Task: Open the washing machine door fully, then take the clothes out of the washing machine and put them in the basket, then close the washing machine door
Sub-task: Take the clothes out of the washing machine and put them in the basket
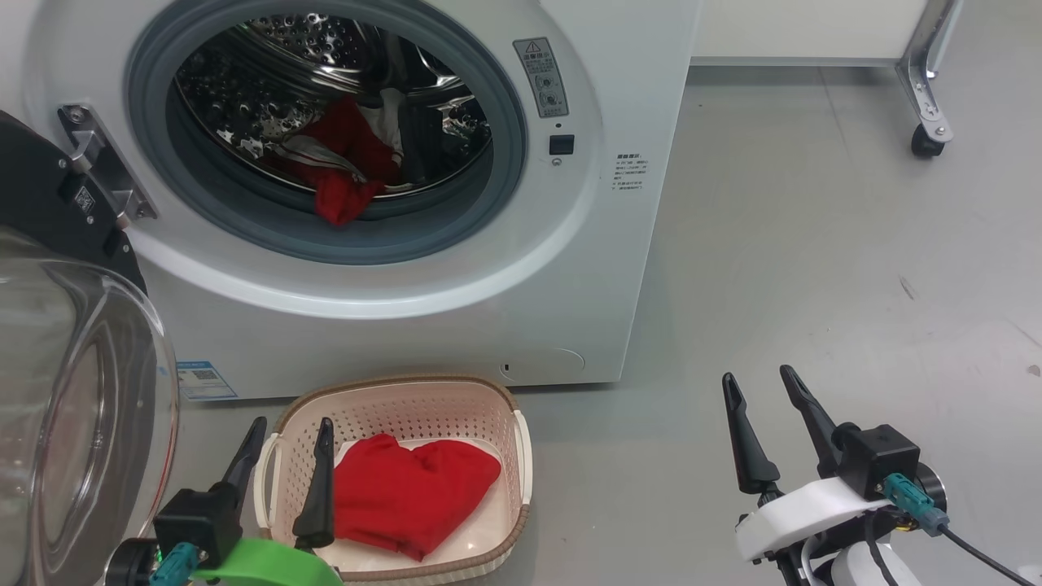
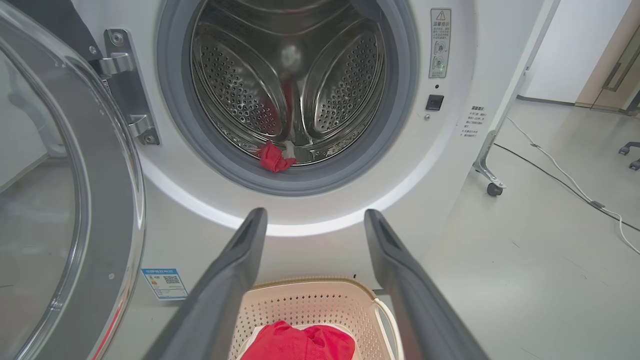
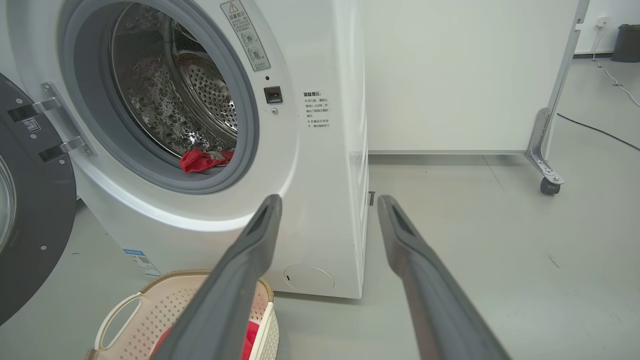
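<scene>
Below, the washing machine (image 1: 456,325) carries 1 blue label (image 1: 206,380), print illegible.

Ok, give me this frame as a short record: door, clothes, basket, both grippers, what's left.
washing machine door: wide open, at left
washing machine: red and white garment at drum's front lip
basket: on floor in front, holds plain red garment
left gripper: open, empty, over basket's left edge
right gripper: open, empty, over floor at right
remaining: empty drum, close door
</scene>
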Motion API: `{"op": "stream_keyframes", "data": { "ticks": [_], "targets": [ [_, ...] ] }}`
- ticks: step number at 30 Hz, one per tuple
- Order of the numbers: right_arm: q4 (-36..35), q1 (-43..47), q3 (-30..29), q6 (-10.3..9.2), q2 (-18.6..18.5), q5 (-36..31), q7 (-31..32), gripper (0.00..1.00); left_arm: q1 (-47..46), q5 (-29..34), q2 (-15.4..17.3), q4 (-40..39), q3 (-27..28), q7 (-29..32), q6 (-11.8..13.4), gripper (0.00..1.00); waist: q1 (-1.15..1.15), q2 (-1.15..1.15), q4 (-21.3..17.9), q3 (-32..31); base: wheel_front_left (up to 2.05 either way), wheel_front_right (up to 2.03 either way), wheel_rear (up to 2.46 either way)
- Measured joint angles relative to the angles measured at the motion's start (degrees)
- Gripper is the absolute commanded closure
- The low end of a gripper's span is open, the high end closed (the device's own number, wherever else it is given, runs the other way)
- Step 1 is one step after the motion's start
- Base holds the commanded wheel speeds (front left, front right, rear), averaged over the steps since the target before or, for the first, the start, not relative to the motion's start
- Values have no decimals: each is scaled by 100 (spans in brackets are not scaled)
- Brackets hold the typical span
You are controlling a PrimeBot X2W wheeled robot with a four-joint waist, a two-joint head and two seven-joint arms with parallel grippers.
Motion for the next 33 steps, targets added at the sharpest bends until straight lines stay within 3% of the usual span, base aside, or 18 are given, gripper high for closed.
{"op": "stream_keyframes", "data": {
  "ticks": [10,19,33],
  "targets": [
    [-186,-12,36,7,1,-35,0,0,-77,8,3,-218,-43,168,18,0,0,0,-37,326,0,0,0],
    [-385,-297,190,33,0,-113,0,0,-892,4,1,-181,-113,318,-129,0,0,0,-105,891,0,0,0],
    [-630,-1013,512,102,-9,-115,0,0,-2295,-193,120,792,-43,1461,-311,0,0,0,-424,1965,0,0,0]
  ]
}}
